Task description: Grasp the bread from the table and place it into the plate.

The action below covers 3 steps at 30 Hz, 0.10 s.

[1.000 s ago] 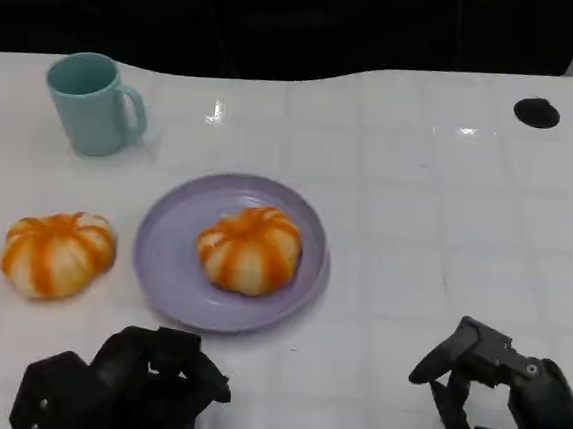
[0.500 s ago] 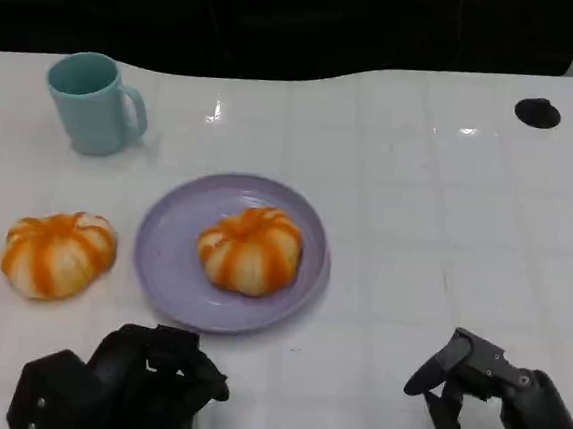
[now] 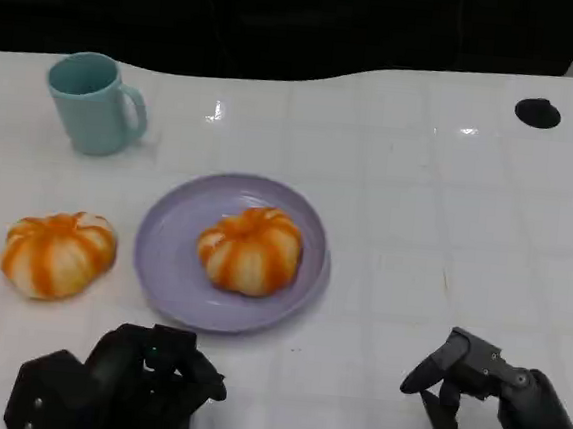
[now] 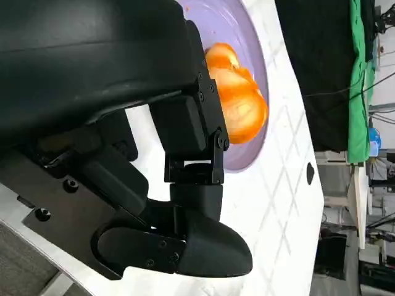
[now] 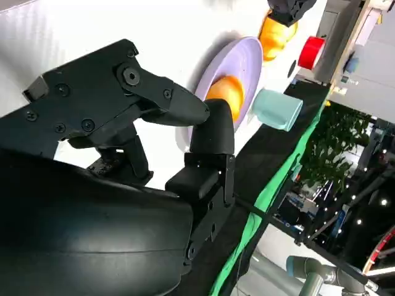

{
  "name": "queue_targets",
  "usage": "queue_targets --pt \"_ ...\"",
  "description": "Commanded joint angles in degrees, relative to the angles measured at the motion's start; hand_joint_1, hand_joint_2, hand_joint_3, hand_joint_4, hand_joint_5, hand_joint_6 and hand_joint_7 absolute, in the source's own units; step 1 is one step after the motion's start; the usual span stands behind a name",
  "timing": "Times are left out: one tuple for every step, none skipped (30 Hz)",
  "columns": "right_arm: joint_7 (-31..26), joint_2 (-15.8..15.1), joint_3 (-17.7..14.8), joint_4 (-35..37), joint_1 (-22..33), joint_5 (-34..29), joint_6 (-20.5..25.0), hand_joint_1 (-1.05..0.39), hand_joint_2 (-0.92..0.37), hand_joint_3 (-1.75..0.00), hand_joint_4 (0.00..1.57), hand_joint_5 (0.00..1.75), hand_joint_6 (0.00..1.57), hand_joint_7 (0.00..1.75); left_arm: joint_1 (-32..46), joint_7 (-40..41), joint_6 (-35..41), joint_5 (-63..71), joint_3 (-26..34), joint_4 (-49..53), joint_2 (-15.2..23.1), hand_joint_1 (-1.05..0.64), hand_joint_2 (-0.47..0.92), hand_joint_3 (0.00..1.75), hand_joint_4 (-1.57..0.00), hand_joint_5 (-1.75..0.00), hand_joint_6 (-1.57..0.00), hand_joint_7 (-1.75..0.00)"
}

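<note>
Two orange-striped pumpkin-shaped buns: one bun [image 3: 250,249] already sits in the middle of the lilac plate [image 3: 167,259], the other bun [image 3: 58,253] lies on the white desk [image 3: 448,209] just left of the plate, apart from its rim, nearer than the teal mug [image 3: 95,103] at far left. That left bun looks like the one still to move. Left hand [image 3: 116,385] sits low at the near edge, near side of the plate, fingers curled in, holding nothing. Right hand [image 3: 495,408] at near right, well apart from everything, fingers closed and bent, empty. Bun judged light, soft and squashy, glazed top maybe a bit slick; crust could dent or tear under hard squeeze. Best hold: from above, fingers on opposite sides of its widest part, light pressure, lobed grooves should help grip. Low dome shape, so fingers must reach down to the desk. The plate is half taken; set it in the free left part. Small black round mark [image 3: 536,112] at far right.
</note>
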Motion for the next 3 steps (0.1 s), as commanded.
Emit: queue_targets --pt "-0.14 -0.12 -0.41 0.47 0.13 -0.01 -0.95 -0.33 -0.69 -0.81 0.78 1.75 0.69 1.39 0.35 -0.22 0.12 -0.26 0.59 0.02 0.99 -1.05 0.6 0.56 -1.57 -1.18 -1.46 -0.67" --pt "-0.07 -0.09 -0.4 0.39 0.18 0.05 -0.81 -0.33 -0.69 -0.81 0.79 1.75 0.69 1.39 0.35 -0.28 -0.06 -0.34 0.63 0.13 0.98 -1.05 0.6 0.56 -1.57 -1.18 -1.46 -0.68" --pt "0.02 -0.07 -0.38 0.39 0.21 0.13 -0.76 -0.32 -0.69 -0.81 0.79 1.75 0.69 1.39 0.34 -0.41 -0.16 -0.52 0.7 0.22 0.95 -1.05 0.6 0.56 -1.57 -1.18 -1.46 -0.68"
